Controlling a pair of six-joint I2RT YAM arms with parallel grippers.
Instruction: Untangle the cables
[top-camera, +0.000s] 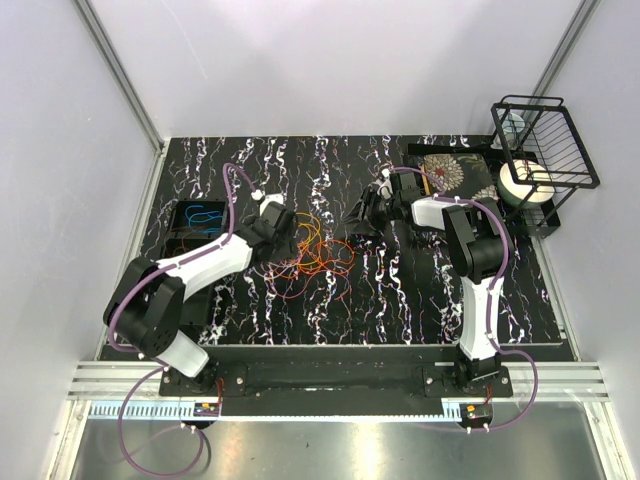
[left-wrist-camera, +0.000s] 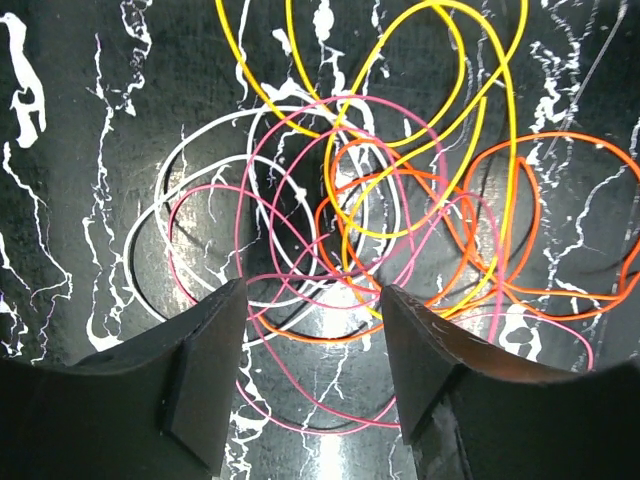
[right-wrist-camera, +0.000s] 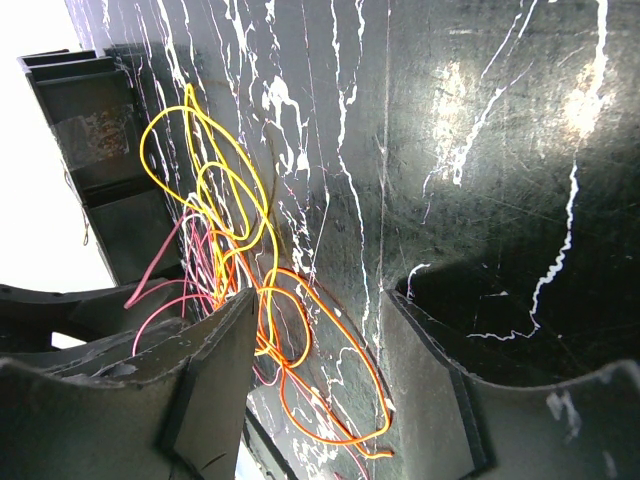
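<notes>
Our left claw (left-wrist-camera: 312, 300) hangs released and empty just above the cables (top-camera: 314, 256). They lie tangled before and beneath its fingertips, likely so we can single out one loop. Our right claw (right-wrist-camera: 320, 310) stands open and empty nearby, the tangle ahead of its left finger. Below lies a black marbled table (top-camera: 400, 300), with pale walls (top-camera: 350, 60) around.
</notes>
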